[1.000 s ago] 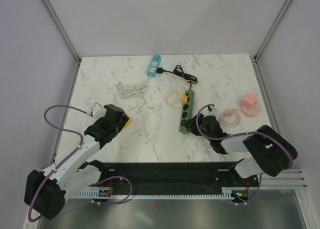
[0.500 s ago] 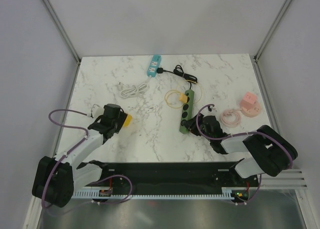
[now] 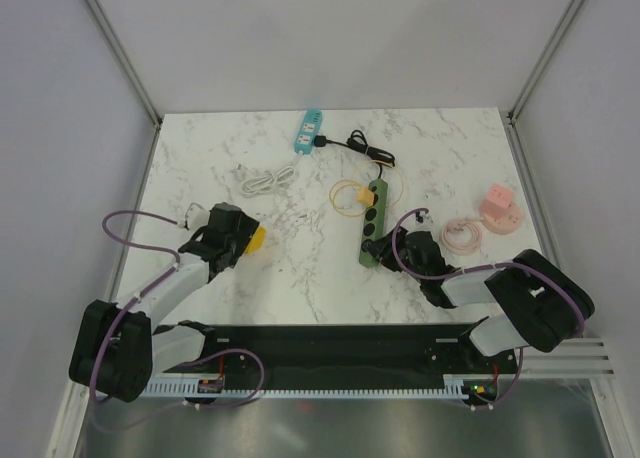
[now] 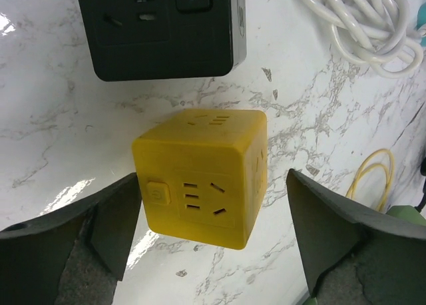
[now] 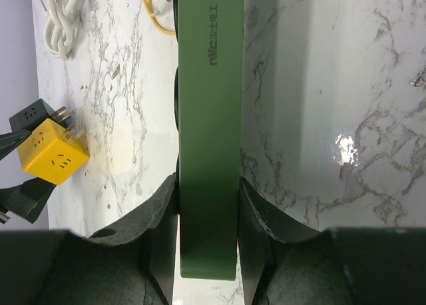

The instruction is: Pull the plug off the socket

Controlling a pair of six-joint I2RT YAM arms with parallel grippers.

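A yellow cube socket (image 4: 200,175) lies on the marble between the spread fingers of my left gripper (image 4: 219,245), which is open. The left finger (image 4: 113,232) is close beside the cube; the right one stands well apart. A black plug adapter (image 4: 163,28) lies just beyond the cube, separate from it. In the top view the left gripper (image 3: 238,240) covers most of the cube (image 3: 256,240). My right gripper (image 5: 208,232) is shut on the near end of a green power strip (image 5: 208,85), which also shows in the top view (image 3: 372,221). The right wrist view also shows the cube (image 5: 52,152) and adapter (image 5: 33,115).
A teal power strip (image 3: 308,131) with a black plug and cable (image 3: 358,144) lies at the back. A white cable coil (image 3: 262,181) and a yellow cable loop (image 3: 350,194) lie mid-table. A pink cube socket (image 3: 498,206) and its cable (image 3: 462,235) sit at the right.
The left arm's elbow has shifted slightly away from the left edge while its gripper stays around the yellow cube. The right arm and the green strip have not moved.
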